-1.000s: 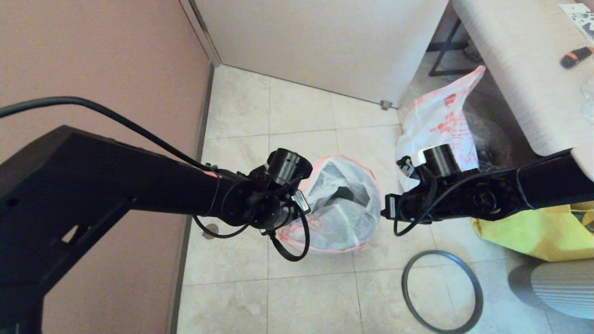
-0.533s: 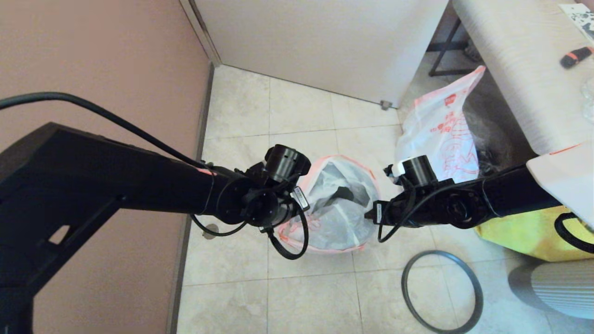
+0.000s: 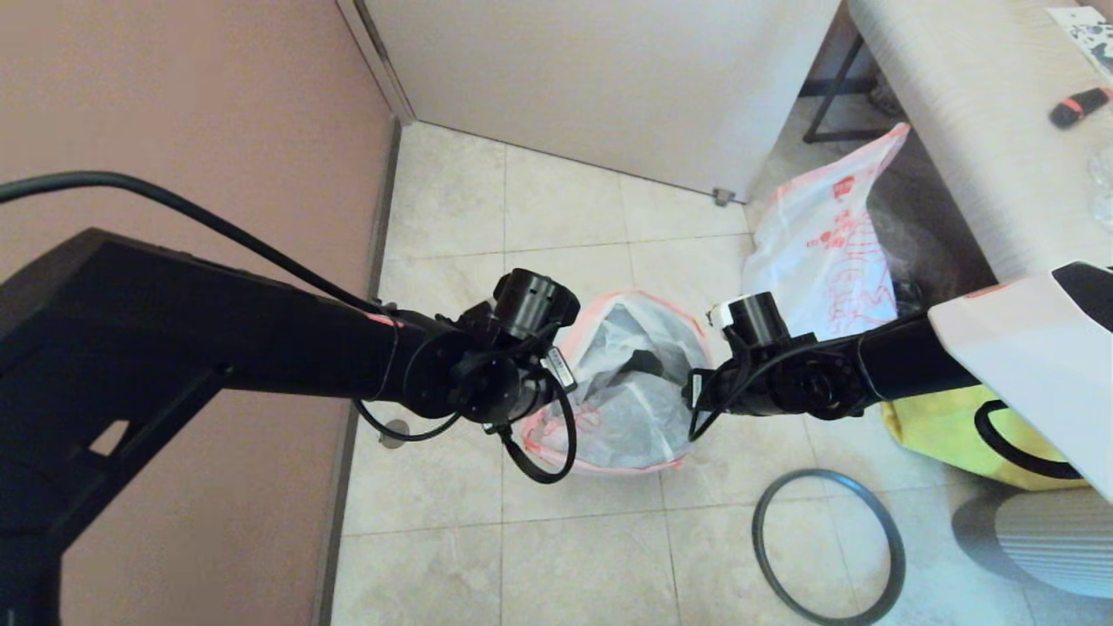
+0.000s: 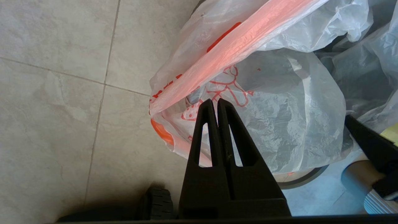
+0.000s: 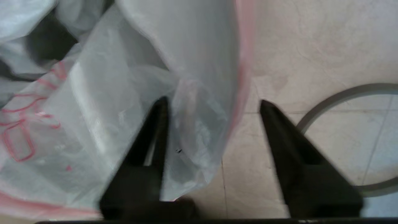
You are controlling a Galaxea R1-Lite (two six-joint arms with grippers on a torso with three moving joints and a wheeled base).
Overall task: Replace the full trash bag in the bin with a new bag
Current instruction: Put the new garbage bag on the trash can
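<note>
New bag sits mid-frame between our grippers. Left gripper is pinched closed at its left edge; right gripper straddles the right rim, jaws spread.

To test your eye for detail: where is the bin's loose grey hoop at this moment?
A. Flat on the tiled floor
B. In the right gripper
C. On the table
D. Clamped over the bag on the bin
A: the grey hoop lies flat on the floor tiles, apart from the bin's bag.
</note>
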